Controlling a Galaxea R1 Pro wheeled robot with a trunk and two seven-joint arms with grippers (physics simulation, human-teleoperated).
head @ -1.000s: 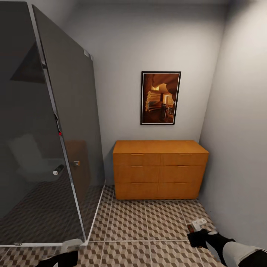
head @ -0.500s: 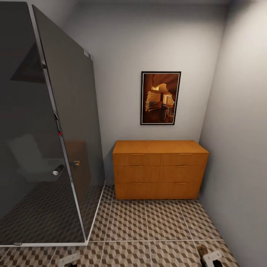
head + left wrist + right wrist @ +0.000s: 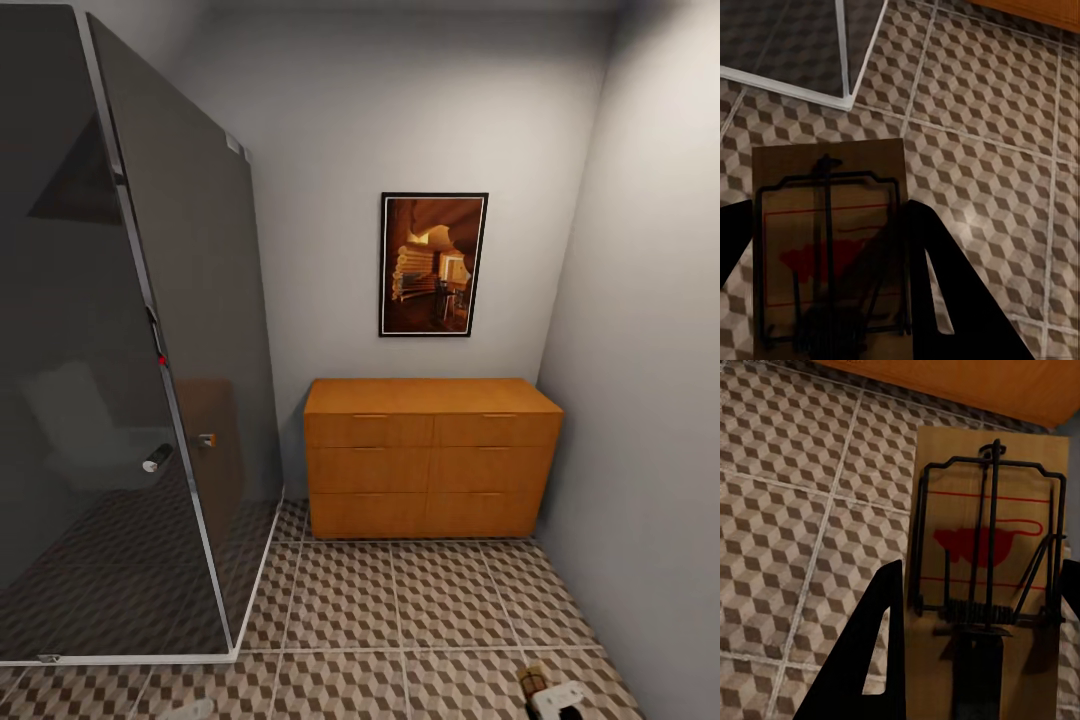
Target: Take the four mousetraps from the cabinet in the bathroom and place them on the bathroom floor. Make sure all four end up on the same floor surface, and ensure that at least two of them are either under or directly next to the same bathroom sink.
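The orange-brown cabinet (image 3: 432, 455) stands against the far wall with all its drawers closed. In the left wrist view a tan mousetrap (image 3: 829, 247) with dark wire and a red mark lies flat between the dark fingers of my left gripper (image 3: 829, 206), which is shut on it above the cube-patterned bathroom floor (image 3: 982, 150). My right gripper (image 3: 982, 566) is shut on a second mousetrap (image 3: 990, 540), well short of the cabinet. In the head view my right gripper (image 3: 560, 700) sits low at the bottom right over the floor (image 3: 400, 610). The sink is out of view.
A dark glass shower enclosure (image 3: 120, 400) with a chrome frame fills the left side, its corner reaching the tiles (image 3: 844, 90). A grey wall (image 3: 650, 400) closes the right side. A framed picture (image 3: 433, 264) hangs above the cabinet. Open tiled floor lies between me and the cabinet.
Both grippers have dropped toward the bottom edge of the head view, the right one moving down and slightly right. The room and camera have not shifted.
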